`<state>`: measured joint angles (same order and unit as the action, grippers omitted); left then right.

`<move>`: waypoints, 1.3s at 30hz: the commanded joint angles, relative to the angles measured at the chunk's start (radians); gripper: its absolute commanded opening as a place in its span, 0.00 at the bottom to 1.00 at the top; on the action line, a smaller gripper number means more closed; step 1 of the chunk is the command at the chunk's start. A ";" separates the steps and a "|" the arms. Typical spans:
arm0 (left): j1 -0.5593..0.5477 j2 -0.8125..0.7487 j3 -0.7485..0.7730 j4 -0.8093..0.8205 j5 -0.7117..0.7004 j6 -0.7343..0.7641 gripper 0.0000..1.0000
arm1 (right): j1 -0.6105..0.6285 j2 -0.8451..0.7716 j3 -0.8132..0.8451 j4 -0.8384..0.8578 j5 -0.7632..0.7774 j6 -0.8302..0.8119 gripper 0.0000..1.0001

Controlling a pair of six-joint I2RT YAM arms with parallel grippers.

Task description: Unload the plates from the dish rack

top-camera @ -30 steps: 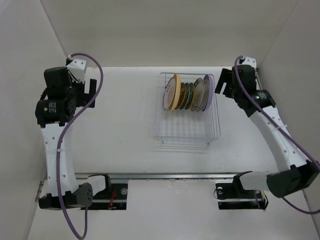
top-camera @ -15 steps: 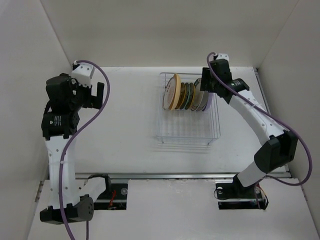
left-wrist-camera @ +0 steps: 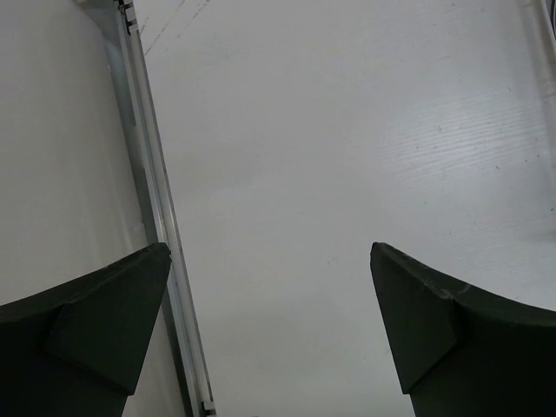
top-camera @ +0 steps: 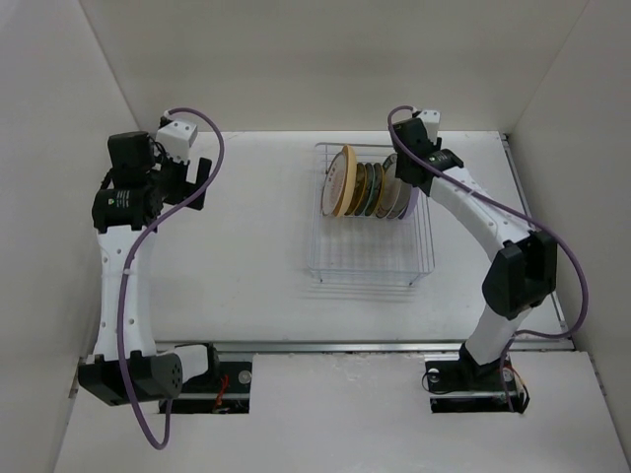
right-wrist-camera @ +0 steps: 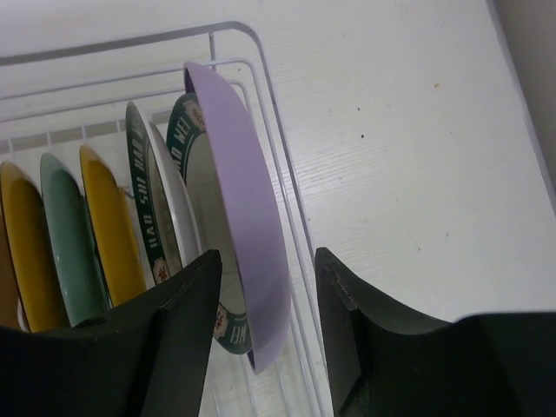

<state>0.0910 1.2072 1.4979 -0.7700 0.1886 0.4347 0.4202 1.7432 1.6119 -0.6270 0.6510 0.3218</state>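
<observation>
The wire dish rack (top-camera: 370,266) stands at the table's back centre, with several plates (top-camera: 367,187) upright in a row at its far end. The lavender plate (right-wrist-camera: 239,174) is the rightmost, next to the rack's right wall (right-wrist-camera: 261,61). Beside it stand a white plate with a dark teal rim (right-wrist-camera: 143,191), then yellow (right-wrist-camera: 109,226) and green (right-wrist-camera: 65,234) ones. My right gripper (right-wrist-camera: 267,254) (top-camera: 406,182) straddles the lavender plate's rim, its jaws apart with a gap on each side. My left gripper (left-wrist-camera: 269,248) (top-camera: 197,182) hangs wide open over bare table at the far left.
The near half of the rack (top-camera: 373,246) holds no plates. White walls close in the table on the left, back and right. A metal rail (left-wrist-camera: 156,200) runs along the left wall's foot, close to my left gripper.
My right arm swung left from beside the rack until its gripper reached the lavender plate, and its jaws narrowed. The left arm shifted a little right and farther back, still open.
</observation>
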 commanded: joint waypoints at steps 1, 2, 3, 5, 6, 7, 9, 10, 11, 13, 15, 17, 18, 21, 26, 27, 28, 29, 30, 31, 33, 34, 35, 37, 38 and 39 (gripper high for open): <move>-0.004 0.000 0.044 0.034 -0.015 -0.002 1.00 | 0.008 0.030 0.074 -0.003 0.079 0.032 0.53; -0.004 0.012 0.044 0.034 -0.015 -0.002 1.00 | 0.008 0.030 0.083 -0.014 0.093 0.033 0.51; -0.014 0.012 0.044 0.034 -0.002 -0.002 1.00 | 0.008 0.044 0.092 -0.014 0.110 0.045 0.49; -0.025 0.022 0.044 0.034 0.009 -0.011 1.00 | 0.008 0.055 0.092 -0.014 0.120 0.045 0.47; -0.025 0.032 0.044 0.034 0.009 -0.011 1.00 | 0.008 0.055 0.101 -0.014 0.121 0.045 0.47; -0.037 0.032 0.044 0.034 0.009 -0.011 1.00 | 0.008 0.068 0.102 -0.023 0.121 0.045 0.44; -0.048 0.041 0.056 0.023 0.000 0.002 1.00 | 0.008 0.085 0.112 -0.023 0.121 0.045 0.44; -0.048 0.041 0.056 0.023 0.000 0.002 1.00 | 0.008 0.099 0.112 -0.034 0.121 0.045 0.43; -0.057 0.041 0.065 0.023 0.000 0.002 1.00 | 0.008 0.099 0.112 -0.034 0.121 0.045 0.36; -0.057 0.041 0.065 0.023 -0.011 0.002 1.00 | 0.008 0.108 0.123 -0.043 0.131 0.045 0.27; -0.057 0.041 0.056 0.032 -0.020 -0.017 1.00 | 0.008 0.099 0.134 -0.043 0.143 0.045 0.15; -0.057 0.041 0.056 0.032 -0.020 -0.040 1.00 | 0.017 0.072 0.146 -0.056 0.188 0.045 0.06; -0.057 0.032 0.056 0.032 -0.011 -0.040 1.00 | 0.028 0.072 0.155 -0.056 0.208 0.045 0.00; -0.057 0.032 0.056 0.012 0.009 -0.040 1.00 | 0.038 0.045 0.192 -0.091 0.295 0.011 0.00; -0.057 0.022 0.085 0.003 0.018 -0.059 1.00 | 0.058 0.070 0.253 -0.195 0.453 -0.026 0.00; -0.057 0.022 0.094 0.003 0.018 -0.059 1.00 | 0.058 0.084 0.263 -0.241 0.490 -0.026 0.00; -0.057 0.012 0.094 0.003 0.018 -0.059 1.00 | 0.072 0.084 0.273 -0.259 0.527 -0.026 0.00; -0.068 0.012 0.094 0.003 0.028 -0.059 1.00 | 0.086 0.084 0.273 -0.273 0.592 -0.026 0.00; -0.068 0.003 0.094 0.003 0.028 -0.059 1.00 | 0.086 0.084 0.273 -0.273 0.617 -0.026 0.00; -0.077 0.003 0.094 0.003 0.028 -0.059 1.00 | 0.086 0.055 0.261 -0.284 0.634 -0.026 0.00; -0.077 -0.018 0.094 -0.009 0.037 -0.073 1.00 | 0.095 0.026 0.261 -0.284 0.671 -0.026 0.00; -0.077 -0.029 0.085 -0.018 0.052 -0.088 1.00 | 0.095 0.003 0.261 -0.293 0.686 -0.026 0.00; -0.077 -0.029 0.085 -0.032 0.061 -0.102 1.00 | 0.095 -0.007 0.276 -0.293 0.699 -0.026 0.00; -0.077 -0.038 0.085 -0.081 0.104 -0.102 1.00 | 0.104 -0.025 0.328 -0.304 0.732 -0.026 0.00; -0.077 -0.049 0.085 -0.095 0.120 -0.102 1.00 | 0.117 -0.040 0.347 -0.313 0.742 -0.026 0.00; -0.077 -0.061 0.075 -0.118 0.147 -0.102 1.00 | 0.117 -0.040 0.367 -0.313 0.742 -0.026 0.00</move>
<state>0.0166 1.1915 1.5532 -0.8249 0.2516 0.3531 0.5220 1.8648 1.8244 -0.9787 1.1332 0.3031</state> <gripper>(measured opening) 0.997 0.163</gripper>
